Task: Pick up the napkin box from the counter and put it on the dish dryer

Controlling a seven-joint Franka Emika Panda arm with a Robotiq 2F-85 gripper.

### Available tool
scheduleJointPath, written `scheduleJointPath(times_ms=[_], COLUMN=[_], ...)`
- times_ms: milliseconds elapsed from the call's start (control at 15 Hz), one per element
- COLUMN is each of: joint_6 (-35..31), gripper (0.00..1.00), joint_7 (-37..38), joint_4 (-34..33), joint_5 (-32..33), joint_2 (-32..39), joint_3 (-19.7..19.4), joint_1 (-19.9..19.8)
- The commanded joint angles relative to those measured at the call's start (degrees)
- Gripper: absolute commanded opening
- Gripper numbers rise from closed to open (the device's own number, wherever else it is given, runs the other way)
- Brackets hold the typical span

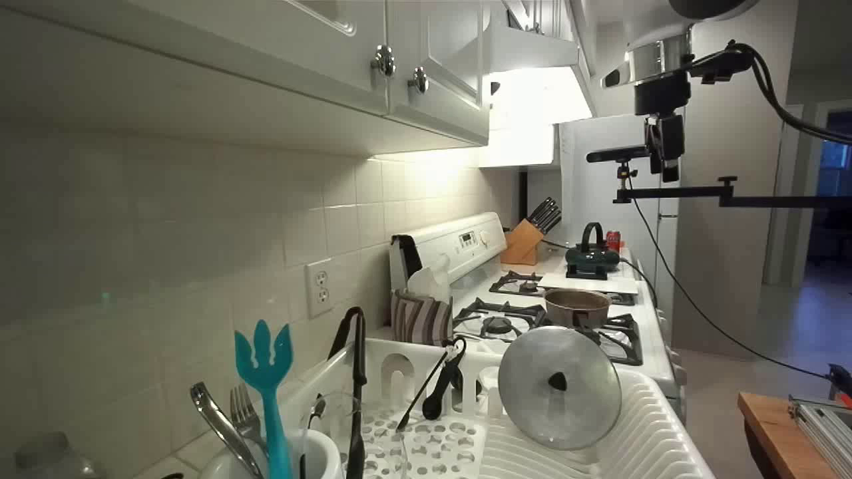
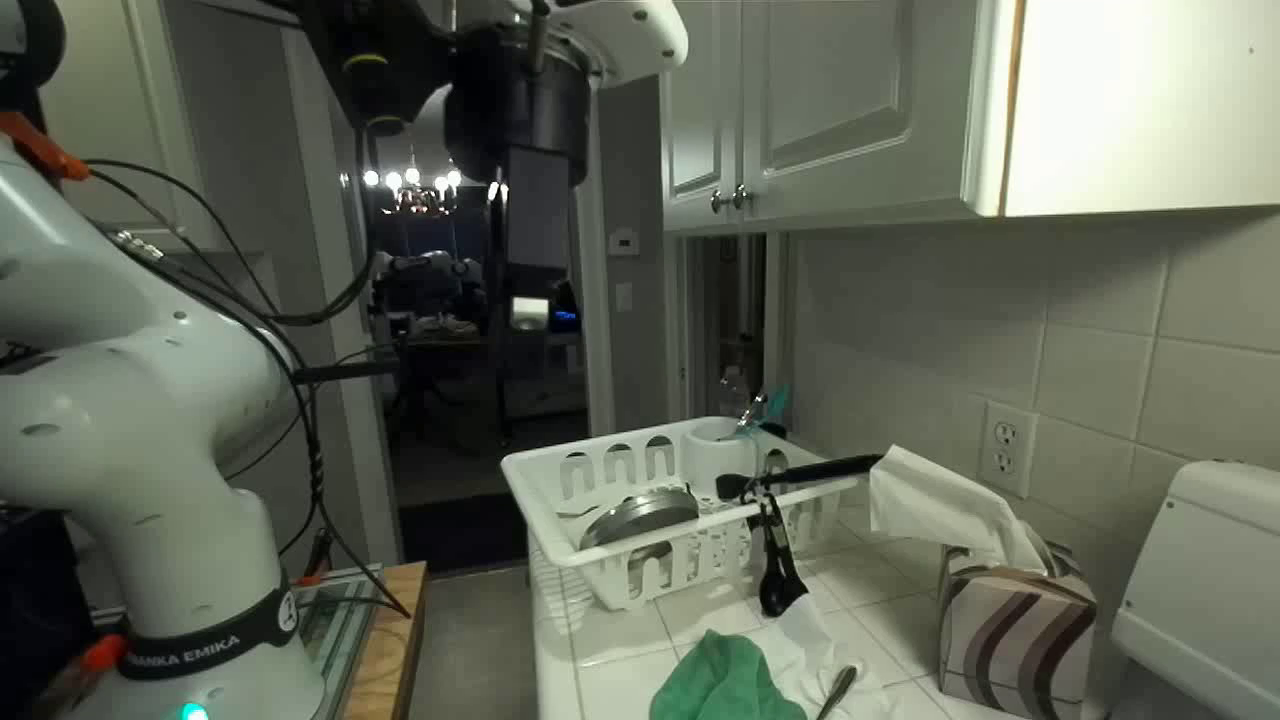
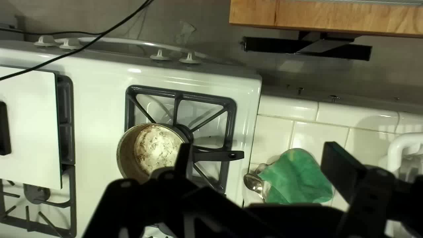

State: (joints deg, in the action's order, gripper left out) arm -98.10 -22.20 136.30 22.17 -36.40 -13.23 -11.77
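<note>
Nearest the lens, wrist view: gripper point(image 3: 259, 157), dark fingers spread wide at left and right of the lower half, nothing held. In both exterior views it hangs high in the frame, well apart from the box.

Napkin box point(image 2: 1015, 640): lower right in an exterior view, upright on the white-tiled counter point(image 2: 870, 580). Printed card by the look of it, squarish, wavy maroon and tan stripes on a pale ground. Long white napkin point(image 2: 945, 505) flops from the top toward upper left.

Handling, my judgement: light; walls stiff enough to lift by but quick to dent; smooth print might slip a little. Take it across two opposite side walls, under the opening, with a modest squeeze. Not by the paper, which would tear or pull out. Drooping sheet could foul a finger on the approach.

Bottom centre: green cloth point(image 2: 725, 685), limp, crumpled to a peak.

Farther, mid-frame: dish dryer point(image 2: 600, 554), white, plastic-looking, arched cutouts in the walls; perforated base point(image 1: 466, 432) shows in an exterior view. Black utensils point(image 2: 780, 590) at the near rim, smooth. Round metal lid point(image 2: 650, 515) leans inside, dull sheen.

Rack's far end: smooth white cup point(image 2: 712, 462) holding utensils.
</note>
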Motion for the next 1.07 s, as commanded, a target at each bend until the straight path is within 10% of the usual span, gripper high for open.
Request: scheduleJointPath(times_ms=[0,533,1000], joint_6=[0.33,-4.47,-29.69], gripper=[1.00,1.00,1.00], joint_7=[0.44,3.70,12.30], joint_4=[-0.17,4.59,17.55], joint_5=[0.42,-2.40,2.85], joint_2=[-0.11,-0.99,0.55], joint_3=[-0.75,-2.04,-5.02], joint_1=[1.04,1.44,-1.89])
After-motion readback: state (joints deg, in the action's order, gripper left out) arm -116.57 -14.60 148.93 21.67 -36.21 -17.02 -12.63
